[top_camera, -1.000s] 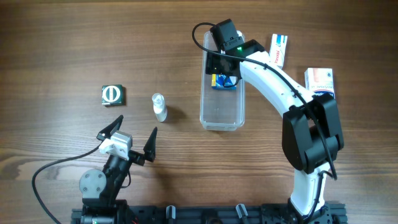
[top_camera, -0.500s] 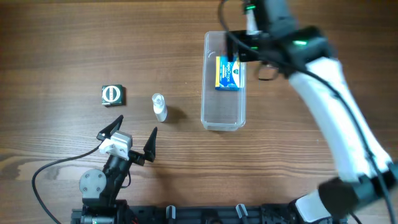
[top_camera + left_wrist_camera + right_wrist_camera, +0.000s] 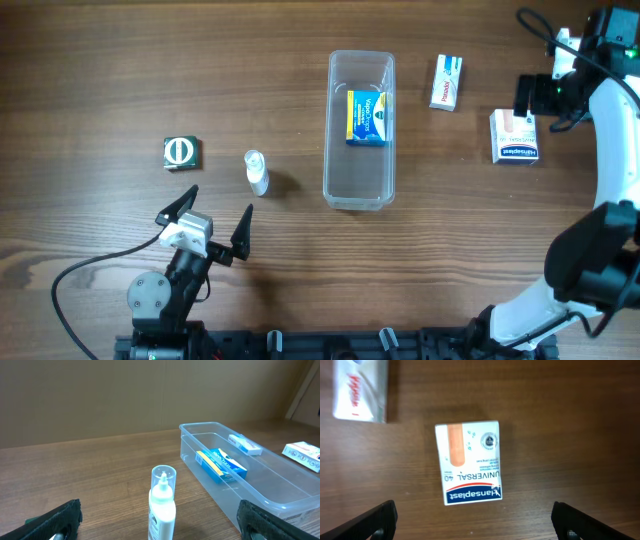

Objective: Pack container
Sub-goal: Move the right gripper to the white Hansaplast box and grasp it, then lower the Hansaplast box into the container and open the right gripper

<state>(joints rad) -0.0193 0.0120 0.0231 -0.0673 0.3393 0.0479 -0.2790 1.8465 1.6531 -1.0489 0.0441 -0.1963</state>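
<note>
Hovering over a white cardboard plaster box (image 3: 468,462), the right gripper (image 3: 475,522) holds nothing, fingers (image 3: 370,522) spread wide; the box sits between them, its long axis crossing their closing line. The clear rectangular plastic tub (image 3: 358,175) lies well apart, beyond the left-hand finger; the left gripper (image 3: 218,203), also open and empty, is farther off.

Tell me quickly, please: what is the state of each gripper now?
Left gripper: open, holding nothing.
Right gripper: open, holding nothing, above the Hansaplast box.
</note>
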